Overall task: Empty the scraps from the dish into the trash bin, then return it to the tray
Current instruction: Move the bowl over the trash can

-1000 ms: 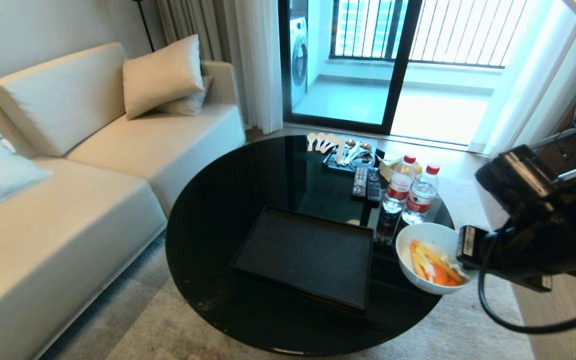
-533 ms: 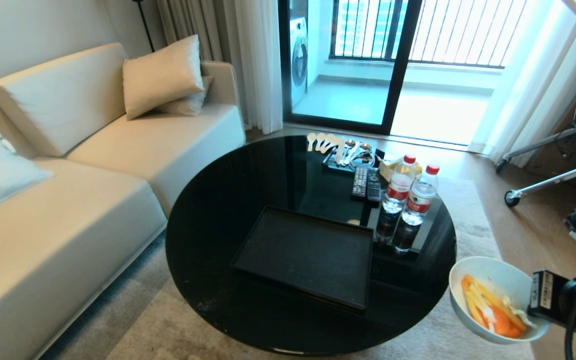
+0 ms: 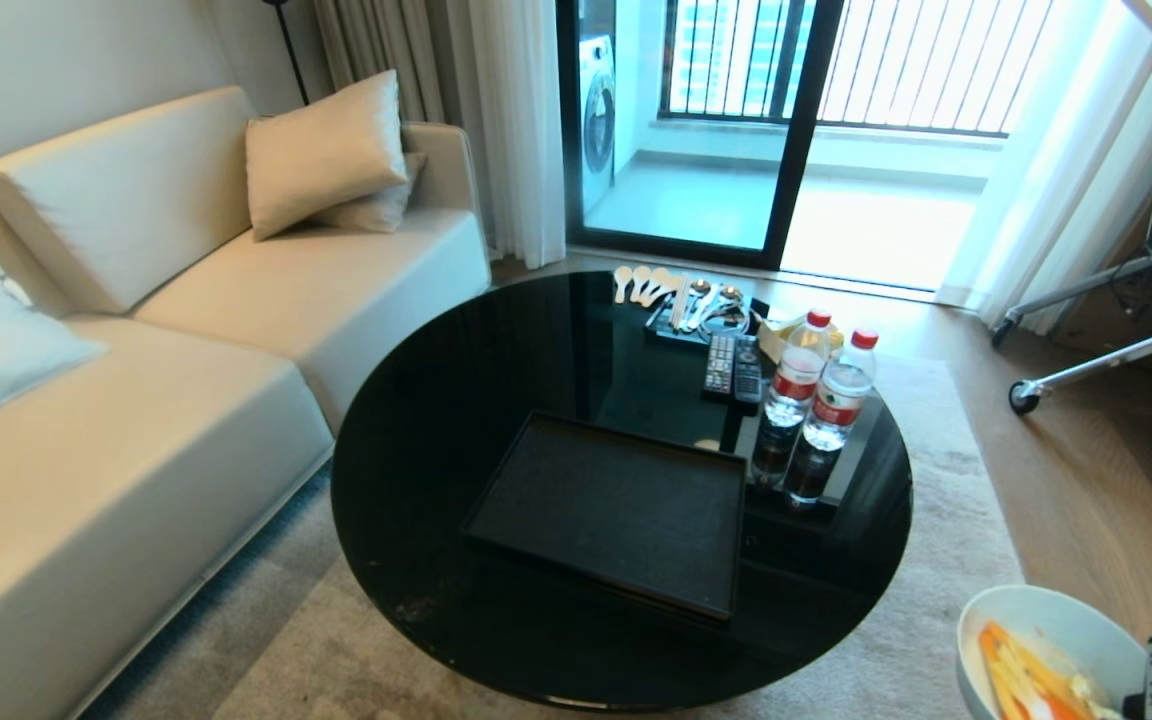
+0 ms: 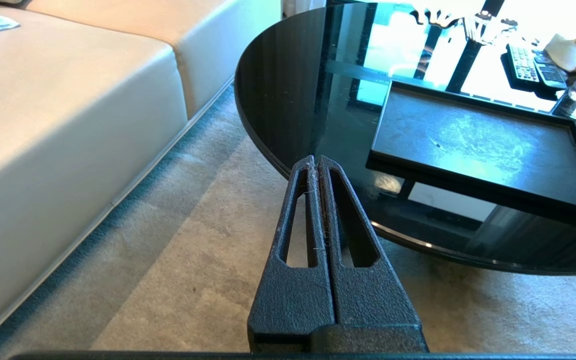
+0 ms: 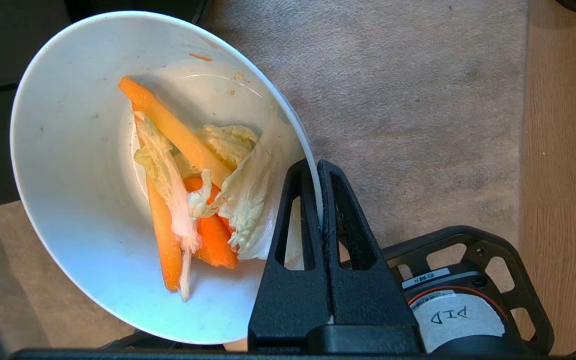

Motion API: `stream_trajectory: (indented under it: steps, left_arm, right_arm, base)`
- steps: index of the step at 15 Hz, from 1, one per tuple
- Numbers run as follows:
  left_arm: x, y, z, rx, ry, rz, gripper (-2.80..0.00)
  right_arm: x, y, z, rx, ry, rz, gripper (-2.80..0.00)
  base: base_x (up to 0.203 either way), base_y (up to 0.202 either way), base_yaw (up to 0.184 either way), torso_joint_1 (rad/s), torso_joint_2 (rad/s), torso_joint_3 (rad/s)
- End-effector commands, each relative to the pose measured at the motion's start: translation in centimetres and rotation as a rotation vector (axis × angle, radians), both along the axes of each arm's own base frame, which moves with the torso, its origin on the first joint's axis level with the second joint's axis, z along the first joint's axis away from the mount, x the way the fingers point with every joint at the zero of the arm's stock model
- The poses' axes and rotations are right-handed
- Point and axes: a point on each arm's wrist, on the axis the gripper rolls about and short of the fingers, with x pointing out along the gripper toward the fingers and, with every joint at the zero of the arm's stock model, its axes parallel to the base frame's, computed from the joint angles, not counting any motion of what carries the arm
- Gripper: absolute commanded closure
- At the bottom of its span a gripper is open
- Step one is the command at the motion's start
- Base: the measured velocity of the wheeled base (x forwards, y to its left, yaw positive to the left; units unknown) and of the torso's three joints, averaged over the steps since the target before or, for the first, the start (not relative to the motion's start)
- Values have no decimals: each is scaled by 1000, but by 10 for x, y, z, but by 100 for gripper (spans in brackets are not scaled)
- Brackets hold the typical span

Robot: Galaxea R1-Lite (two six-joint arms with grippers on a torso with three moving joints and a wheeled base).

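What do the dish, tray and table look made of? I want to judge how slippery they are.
Dish: glossy white, probably glazed ceramic; soft highlights, thin rim; could be melamine.
Tray: matte black with a faintly textured face, perhaps plastic or coated wood.
Table: glossy black, likely glass or lacquer; it mirrors the window.

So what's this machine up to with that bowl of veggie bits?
The right tool is shut on the rim of the white bowl, holding it off the table over the carpet. The scraps are still inside. The black tray on the round table is bare. The left tool hangs shut beside the table, holding nothing.
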Motion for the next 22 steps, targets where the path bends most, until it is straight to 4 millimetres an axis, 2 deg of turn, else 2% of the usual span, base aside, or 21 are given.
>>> stream_trajectory:
  steps: [1, 17, 22]
  left_arm:
    - [0, 0, 0, -1, 0, 0, 0]
    - [0, 0, 0, -1, 0, 0, 0]
    - [0, 0, 0, -1, 0, 0, 0]
  right_arm:
    - [-10, -4, -2, 6, -19, -3, 0]
    - [-42, -15, 3, 5, -21, -2, 0]
    - [-46, -17, 2, 3, -16, -2, 0]
  base:
    - [0, 0, 0, 0, 0, 0]
    - [0, 0, 0, 0, 0, 0]
    - [0, 0, 0, 0, 0, 0]
